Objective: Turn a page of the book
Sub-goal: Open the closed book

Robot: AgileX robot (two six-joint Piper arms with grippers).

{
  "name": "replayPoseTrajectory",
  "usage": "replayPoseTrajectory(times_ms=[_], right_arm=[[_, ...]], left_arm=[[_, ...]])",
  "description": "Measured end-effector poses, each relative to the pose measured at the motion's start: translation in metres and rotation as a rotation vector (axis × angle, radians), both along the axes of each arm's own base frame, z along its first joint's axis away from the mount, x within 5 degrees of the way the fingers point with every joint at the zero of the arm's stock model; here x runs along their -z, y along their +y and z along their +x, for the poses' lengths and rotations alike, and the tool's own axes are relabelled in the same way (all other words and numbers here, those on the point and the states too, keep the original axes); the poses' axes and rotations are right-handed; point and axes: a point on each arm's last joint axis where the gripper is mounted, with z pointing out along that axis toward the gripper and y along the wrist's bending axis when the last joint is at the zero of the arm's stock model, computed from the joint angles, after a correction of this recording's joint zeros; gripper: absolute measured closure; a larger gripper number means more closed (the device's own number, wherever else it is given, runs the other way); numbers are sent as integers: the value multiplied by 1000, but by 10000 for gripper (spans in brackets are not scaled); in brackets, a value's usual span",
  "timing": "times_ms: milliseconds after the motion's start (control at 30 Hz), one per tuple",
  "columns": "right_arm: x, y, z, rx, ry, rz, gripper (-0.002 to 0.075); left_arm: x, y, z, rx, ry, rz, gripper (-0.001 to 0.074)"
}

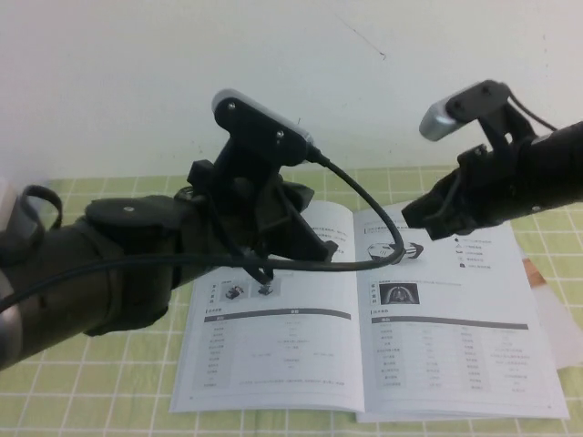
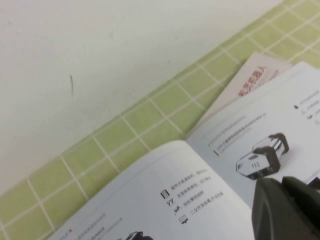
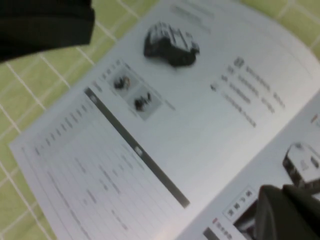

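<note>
An open book (image 1: 301, 350) with white printed pages lies flat on the green checked cloth (image 1: 91, 382). My left gripper (image 1: 314, 248) hangs above the top of the left page, near the spine, shut and empty. My right gripper (image 1: 414, 217) hovers over the top of the right page, shut and empty. In the left wrist view the book (image 2: 200, 190) fills the lower part, with the left gripper (image 2: 287, 200) dark in the corner. In the right wrist view the book (image 3: 150, 125) lies below the right gripper (image 3: 290, 210).
A pale pink sheet (image 1: 554, 314) sticks out from under the book's right side, and it also shows in the left wrist view (image 2: 255, 80). A white wall (image 1: 137, 73) stands close behind the table. A black cable (image 1: 364, 205) loops from the left wrist camera over the book.
</note>
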Motion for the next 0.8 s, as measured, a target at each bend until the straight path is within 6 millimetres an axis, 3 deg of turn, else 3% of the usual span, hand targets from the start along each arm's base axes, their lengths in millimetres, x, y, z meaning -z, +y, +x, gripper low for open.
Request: replayPoseTrajectory(times_ms=[200,333,567,800], right_arm=[[-58,-3,-31,-37,-226,124,728],[-78,-14,-61,-18,-365,149,728],[-94,-37,-127,27,-624,224,728],[-89,-53,-173,52,-742,242,728]], left_arm=[[-34,26,-35,-9,-90,-58,738],[-51,51,-66,-35,-148,-100,738],[-62,93,-119,-78,-228,-204,738],[-38,130,-156,-175,-261,-223,738]])
